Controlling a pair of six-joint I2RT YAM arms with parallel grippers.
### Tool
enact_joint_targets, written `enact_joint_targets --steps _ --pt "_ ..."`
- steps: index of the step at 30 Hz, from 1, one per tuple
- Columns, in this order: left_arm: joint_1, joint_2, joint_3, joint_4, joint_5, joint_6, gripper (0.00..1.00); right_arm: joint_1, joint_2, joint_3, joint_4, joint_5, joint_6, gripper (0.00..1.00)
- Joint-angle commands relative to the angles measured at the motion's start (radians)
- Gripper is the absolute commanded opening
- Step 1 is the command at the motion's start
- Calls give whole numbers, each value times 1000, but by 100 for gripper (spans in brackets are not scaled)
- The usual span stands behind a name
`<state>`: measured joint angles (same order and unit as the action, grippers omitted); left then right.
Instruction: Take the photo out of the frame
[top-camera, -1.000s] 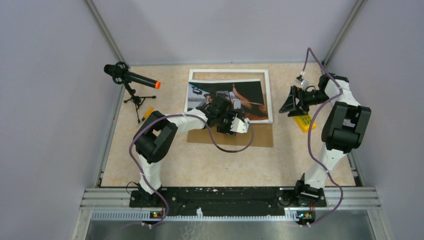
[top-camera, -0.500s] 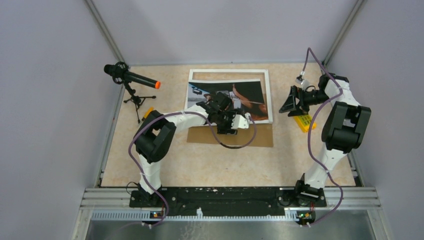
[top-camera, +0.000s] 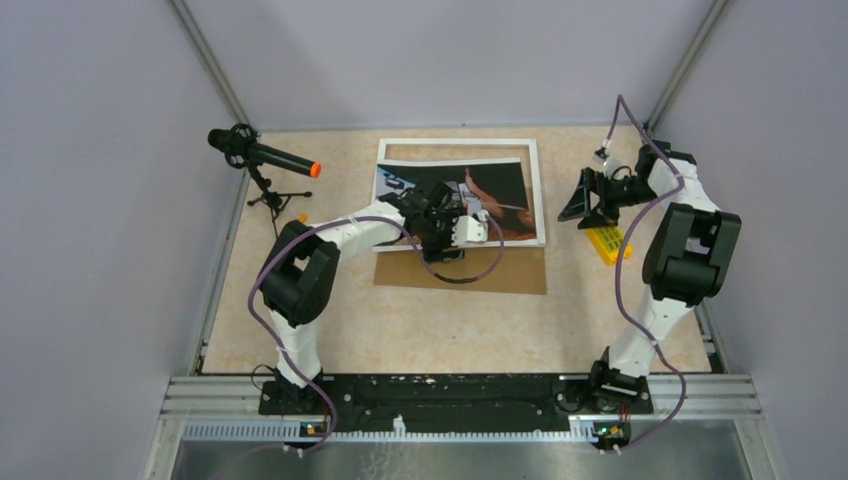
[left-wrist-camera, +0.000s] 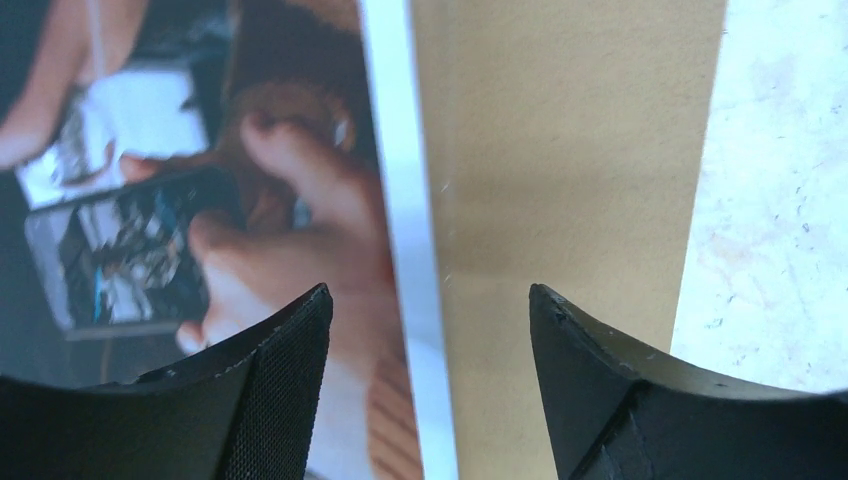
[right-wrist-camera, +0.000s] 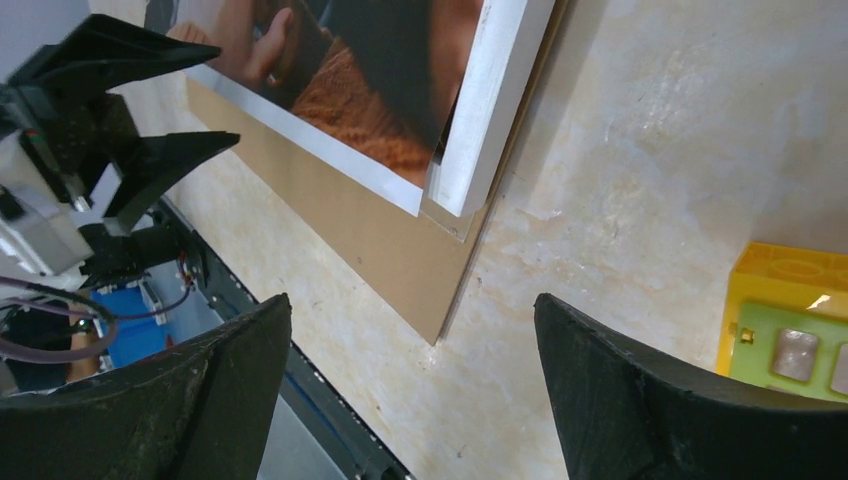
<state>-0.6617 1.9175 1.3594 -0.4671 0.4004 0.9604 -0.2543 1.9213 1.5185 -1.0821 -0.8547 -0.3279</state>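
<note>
Across the top view, table (top-camera: 400, 320): pale marbled surface carrying everything, with both arm bases along its bottom edge.
frame (top-camera: 536, 190): white-bordered rectangle lying flat at upper centre, so the print can be slid along it rather than lifted.
backing panel (top-camera: 520, 272): brown board lying flat, jutting out below the frame's lower edge towards the picture's centre; judged to be already freed, leaving the print reachable.
photo (top-camera: 500, 195): dark glossy print, not yet out. It lies slightly askew within the frame, a brown strip showing under the top rail. Its white-margined lower edge rests on the backing panel. In the right wrist view the right rail seems to overlap its edge.
telescope (top-camera: 262, 155): on a small stand at upper left, well apart from the work.
left gripper (left-wrist-camera: 430, 295): reached over the photo's lower edge at centre. Its jaws are spread, one finger above the print and the other above the brown board, nothing between them. Whether they touch the surface cannot be told. The straddle looks meant for catching that margin.
right gripper (right-wrist-camera: 410, 300): hovering at upper right, just beside the frame's right rail, jaws spread wide and holding nothing. It seems placed to steady the frame's corner.
yellow block (top-camera: 607, 243): on the table near the right gripper, apart from the frame.
</note>
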Motion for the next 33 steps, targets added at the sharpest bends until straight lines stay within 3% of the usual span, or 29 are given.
enact_joint_targets --steps 1,5,8,14,20,26,33 --pt "78 -115 32 2 36 -181 77 27 -12 42 92 53 89 87" --pt "126 -136 87 83 -103 -434 78 58 17 84 145 106 157 85" --pt "194 -116 135 130 -161 -611 85 85 54 128 163 137 184 84" --pt "309 23 279 81 -243 -838 90 141 130 212 194 174 206 81" --pt "371 96 281 113 -254 -868 92 156 217 289 196 169 204 81" --pt "387 156 292 119 -358 -869 97 188 290 338 184 192 192 81" --pt "402 193 282 124 -352 -866 95 206 340 374 175 224 181 81"
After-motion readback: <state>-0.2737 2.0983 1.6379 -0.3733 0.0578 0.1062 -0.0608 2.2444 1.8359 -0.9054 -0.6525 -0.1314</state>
